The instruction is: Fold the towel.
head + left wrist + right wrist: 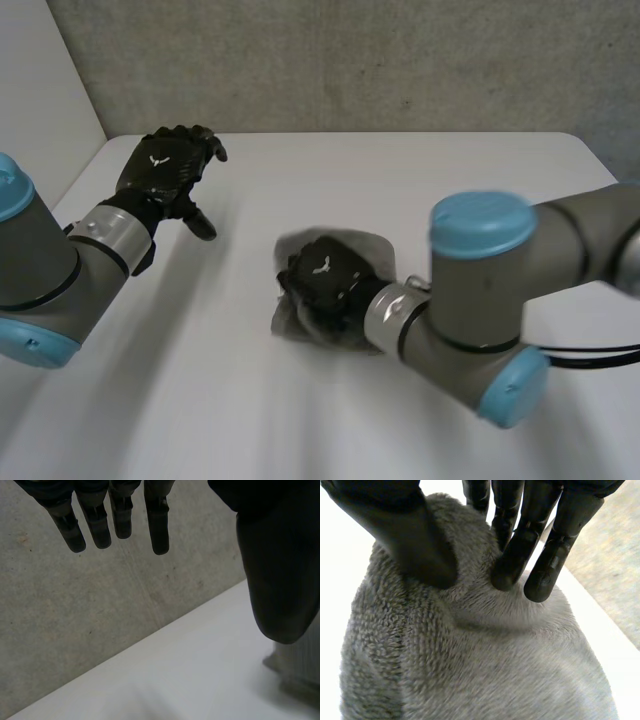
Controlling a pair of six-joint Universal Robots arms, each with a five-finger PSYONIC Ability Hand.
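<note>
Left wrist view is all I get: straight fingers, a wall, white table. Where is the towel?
Observer: The grey towel lies bunched in the middle of the table, under the right hand.
Operator: Does that hand grip it?
Observer: Yes. In its wrist view, the thumb and fingers pinch a ridge of the pile between them.
Operator: How far off is my left hand?
Observer: The left hand is open near the table's far left corner, well apart from the towel.
</note>
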